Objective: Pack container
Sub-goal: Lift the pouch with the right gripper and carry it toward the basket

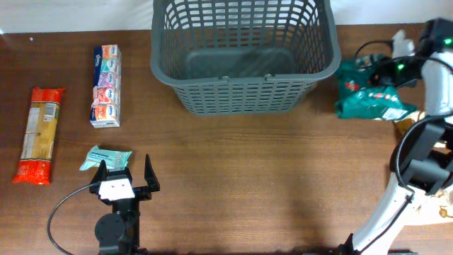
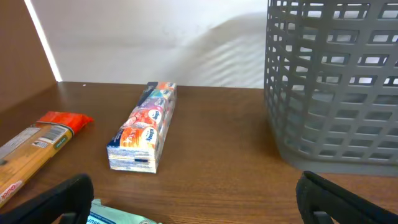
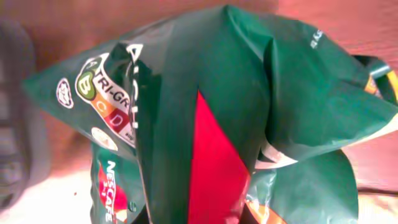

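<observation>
1. Logged container [image 1: 244,95]: large dark grey plastic basket with slotted lattice walls, solid base and thick rim. Standing upright at far centre of counter [image 1: 248,184].
2. Counter of dark brown wood grain; white wall [image 2: 155,37] behind far edge.
3. Left of container, lying flat: tissue pack [image 1: 106,85], spaghetti packet [image 1: 39,134], mint packet [image 1: 106,157].
4. Left jaws wide apart, gripping nothing, beside mint packet.
5. Right jaws closed, seemingly pinching green coffee bag [image 1: 371,95] just right of container; fingers hidden in close view.
</observation>
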`<state>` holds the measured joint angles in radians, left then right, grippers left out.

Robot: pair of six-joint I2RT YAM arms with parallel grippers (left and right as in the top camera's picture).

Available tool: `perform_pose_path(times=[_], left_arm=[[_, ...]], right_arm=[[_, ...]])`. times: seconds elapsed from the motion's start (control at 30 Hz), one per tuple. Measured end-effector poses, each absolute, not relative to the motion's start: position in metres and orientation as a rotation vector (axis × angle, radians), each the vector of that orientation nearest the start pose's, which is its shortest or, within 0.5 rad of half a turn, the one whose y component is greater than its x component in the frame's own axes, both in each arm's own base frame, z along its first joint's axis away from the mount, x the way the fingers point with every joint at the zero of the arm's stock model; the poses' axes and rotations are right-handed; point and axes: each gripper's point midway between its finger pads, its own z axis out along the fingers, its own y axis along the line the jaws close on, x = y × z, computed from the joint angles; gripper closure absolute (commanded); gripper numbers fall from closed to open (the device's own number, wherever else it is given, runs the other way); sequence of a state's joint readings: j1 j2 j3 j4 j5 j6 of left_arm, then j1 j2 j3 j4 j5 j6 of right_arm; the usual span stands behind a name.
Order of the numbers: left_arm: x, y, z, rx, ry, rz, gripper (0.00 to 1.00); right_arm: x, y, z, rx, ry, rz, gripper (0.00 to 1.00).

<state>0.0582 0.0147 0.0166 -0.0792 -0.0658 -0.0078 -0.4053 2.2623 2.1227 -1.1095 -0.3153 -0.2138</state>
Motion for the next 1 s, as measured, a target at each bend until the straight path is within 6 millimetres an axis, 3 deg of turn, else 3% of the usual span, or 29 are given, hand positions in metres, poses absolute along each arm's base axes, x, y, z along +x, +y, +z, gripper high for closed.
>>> perform_pose_path(times=[0.27,0.37,0.6,0.83,1.0], left_arm=[[0.245,0.026,0.159,-0.105,1.645,0.093,0.01],[0.245,0.026,0.159,-0.105,1.645,0.093,0.01],[0.245,0.026,0.159,-0.105,1.645,0.093,0.01],[0.245,0.026,0.159,-0.105,1.645,0.093,0.01],[0.245,0.026,0.159,-0.105,1.645,0.093,0.01]], right_arm=[[0.498,-0.172,0.169,0.219,2.649,0.223,0.96],[0.505,-0.174,0.197,0.226,2.587,0.197,0.96],[0.505,-0.174,0.302,0.199,2.378,0.106,0.96],[0.48,-0.149,0.408,0.117,2.124,0.09,0.96],[0.468,-0.113,0.443,0.027,2.045,0.164,0.96]])
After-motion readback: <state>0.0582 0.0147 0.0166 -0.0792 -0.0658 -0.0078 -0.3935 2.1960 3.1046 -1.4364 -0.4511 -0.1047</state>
